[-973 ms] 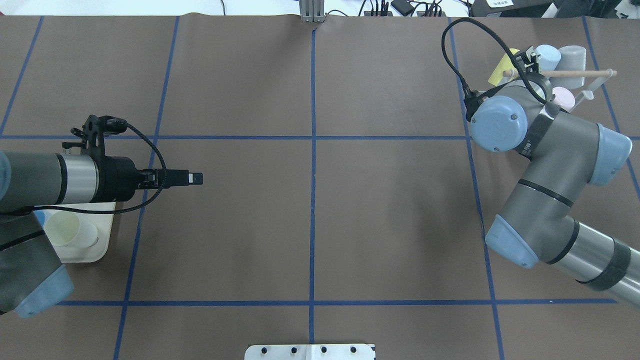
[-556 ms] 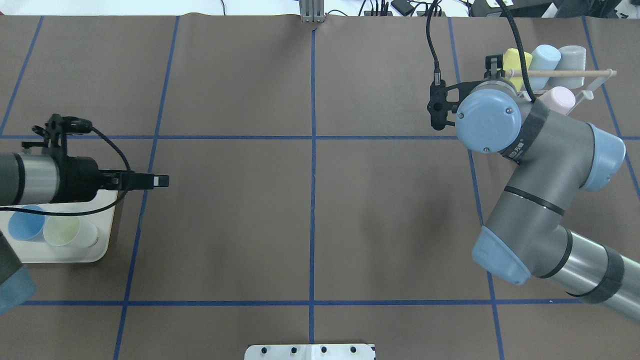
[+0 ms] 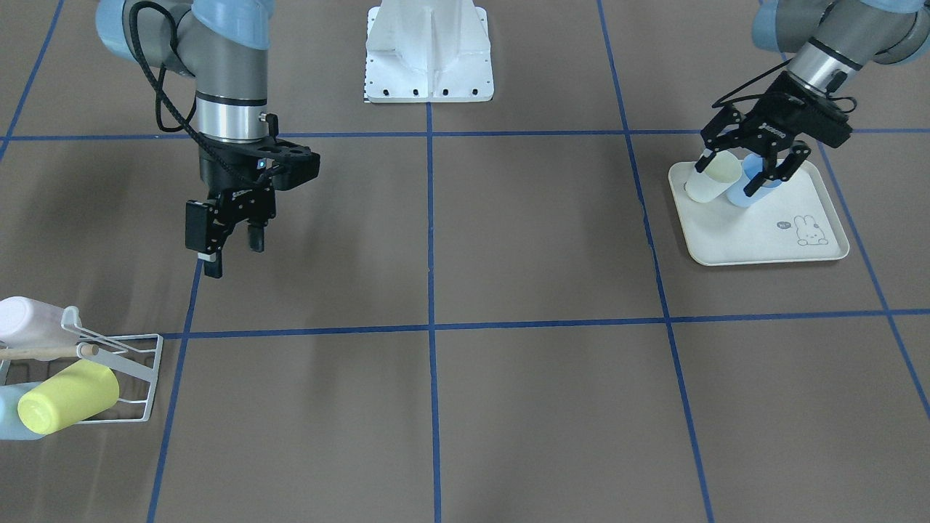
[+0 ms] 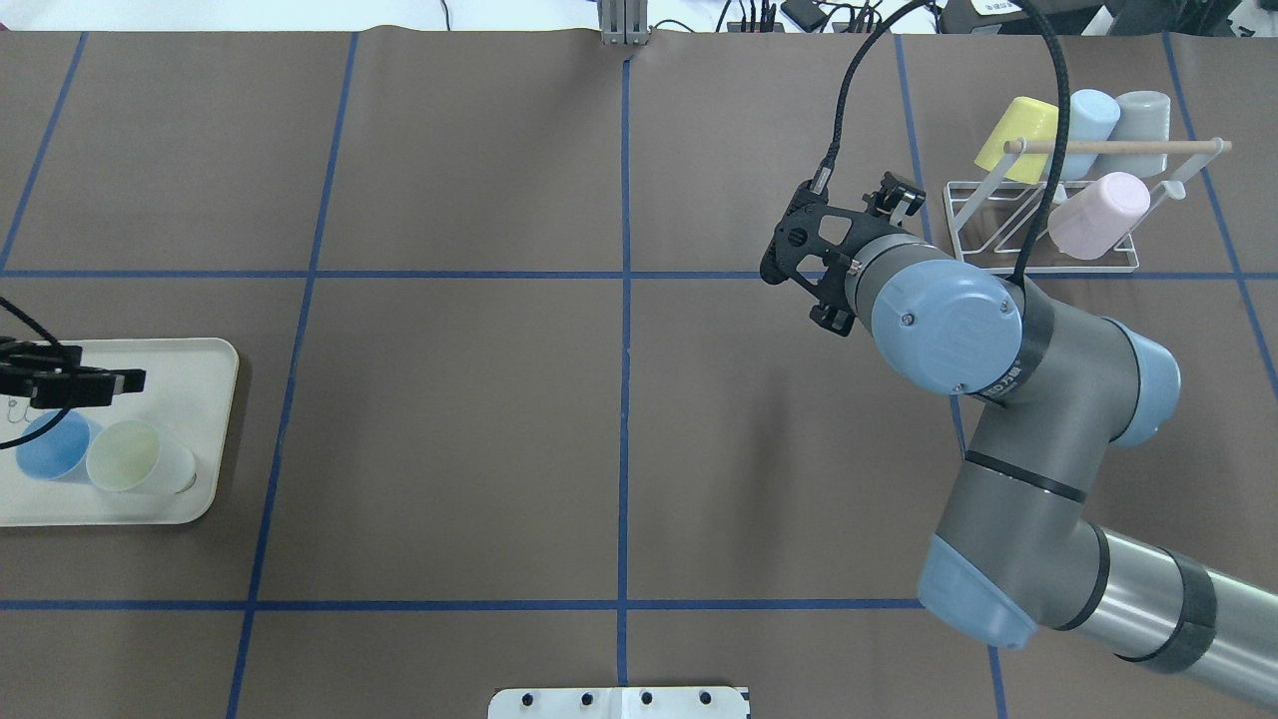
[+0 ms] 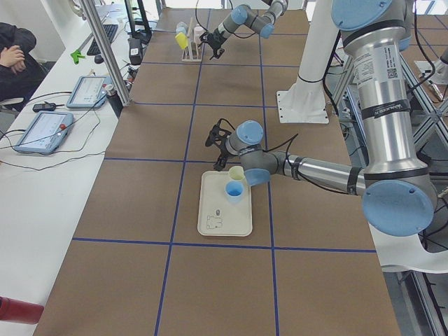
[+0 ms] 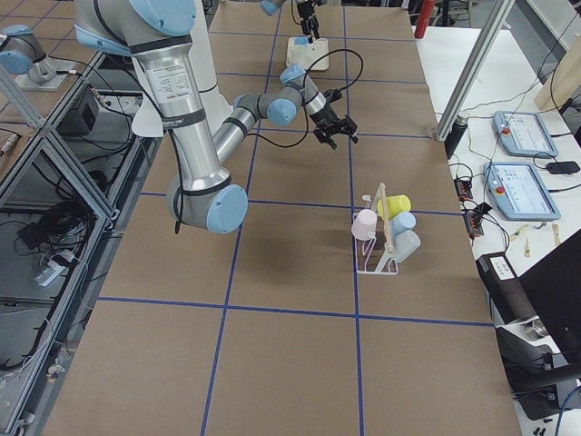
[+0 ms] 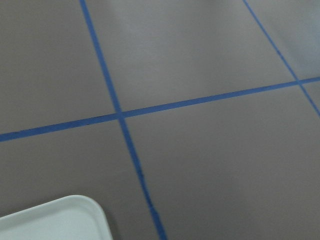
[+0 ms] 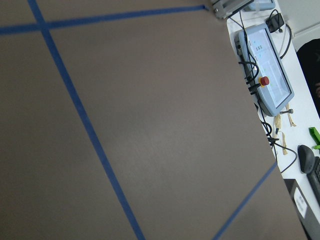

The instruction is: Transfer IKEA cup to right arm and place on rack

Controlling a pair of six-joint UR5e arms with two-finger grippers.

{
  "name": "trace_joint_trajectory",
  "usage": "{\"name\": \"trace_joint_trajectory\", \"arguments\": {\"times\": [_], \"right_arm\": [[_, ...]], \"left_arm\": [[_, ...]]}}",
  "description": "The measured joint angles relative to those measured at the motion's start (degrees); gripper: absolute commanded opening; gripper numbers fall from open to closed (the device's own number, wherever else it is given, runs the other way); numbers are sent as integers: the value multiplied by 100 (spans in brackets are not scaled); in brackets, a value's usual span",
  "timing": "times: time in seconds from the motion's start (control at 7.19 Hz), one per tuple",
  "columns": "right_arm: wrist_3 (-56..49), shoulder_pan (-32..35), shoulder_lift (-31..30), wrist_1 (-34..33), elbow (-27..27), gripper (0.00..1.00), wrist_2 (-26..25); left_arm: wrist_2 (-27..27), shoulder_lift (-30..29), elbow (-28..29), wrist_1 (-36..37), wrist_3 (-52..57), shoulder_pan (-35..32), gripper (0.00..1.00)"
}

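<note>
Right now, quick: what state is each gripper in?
Left gripper: open, holding nothing, near the pale yellow plastic cup and the blue plastic cup.
Right gripper: open, holding nothing.

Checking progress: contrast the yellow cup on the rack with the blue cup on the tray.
The yellow cup hangs tilted on the rack; the blue cup stands upright on the tray. The open left gripper hovers near the blue cup, not the yellow cup. Both are handleless tumblers.

The left arm [image 3: 835, 36] slants downward, and the left gripper [image 3: 734, 178] has its fingers [image 3: 703, 163] spread wide. The right arm [image 4: 1018, 469] is bent at the elbow with its wrist upright. The right gripper [image 3: 234, 258] hangs pointing down, fingers parted.
</note>
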Motion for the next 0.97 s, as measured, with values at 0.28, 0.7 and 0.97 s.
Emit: {"name": "trace_joint_trajectory", "arguments": {"times": [0.28,0.7,0.97], "right_arm": [[985,-281,58,496,83,99,85],[2036,-435,504,708,210,99,410],[2226,-515,629,718,200,99,445]], "left_arm": [[277,540,51,-189,491,-158,100],[587,641,364,-281,574,-118,100],[618,512,778,-531,562,-25,100]]}}
